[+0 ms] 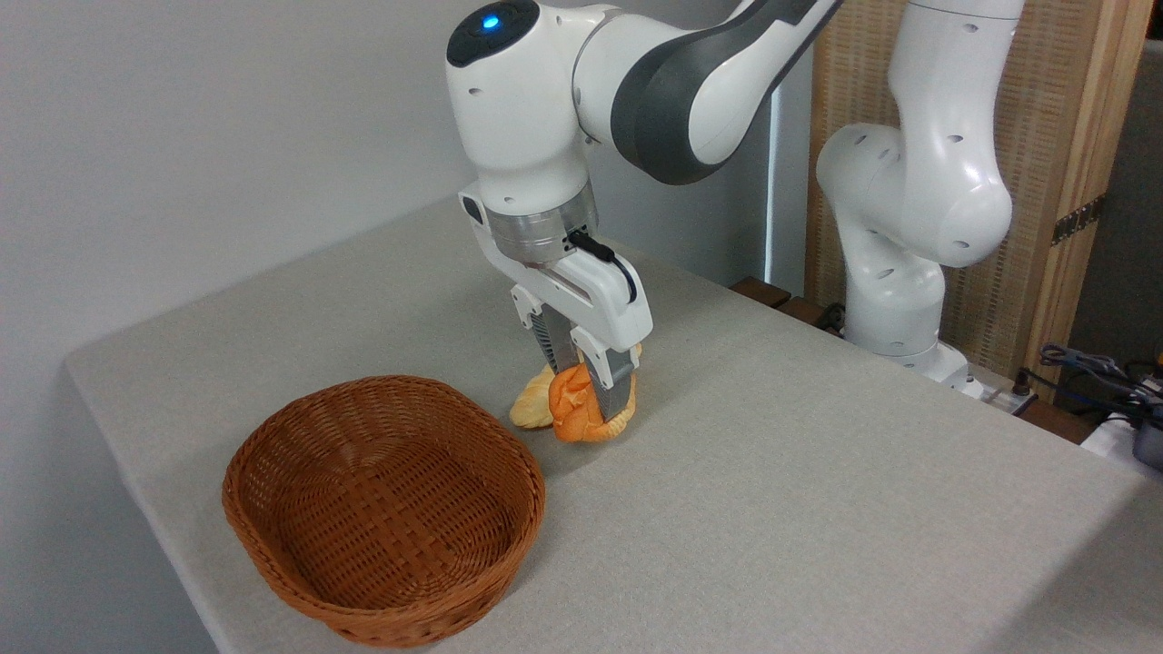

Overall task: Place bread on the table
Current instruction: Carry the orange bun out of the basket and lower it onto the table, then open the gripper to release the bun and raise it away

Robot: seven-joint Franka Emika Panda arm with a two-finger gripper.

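Bread (576, 406) in tool (586, 381), loaf (531, 406) behind, basket (382, 509) nearby

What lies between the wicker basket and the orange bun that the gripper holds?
The end of a paler loaf: in the camera view it separates the basket from the bread in the gripper.

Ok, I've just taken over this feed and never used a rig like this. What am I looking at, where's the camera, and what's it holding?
One fixed camera looks down at the table from a front corner. The white jointed machine is a robot arm; at its end is the gripper, two fingers that pinch. They are closed on the bread, a small orange bun, low over the cloth; I cannot tell if it touches. Right behind it lies a paler loaf. At front left stands a wicker basket with nothing in it.
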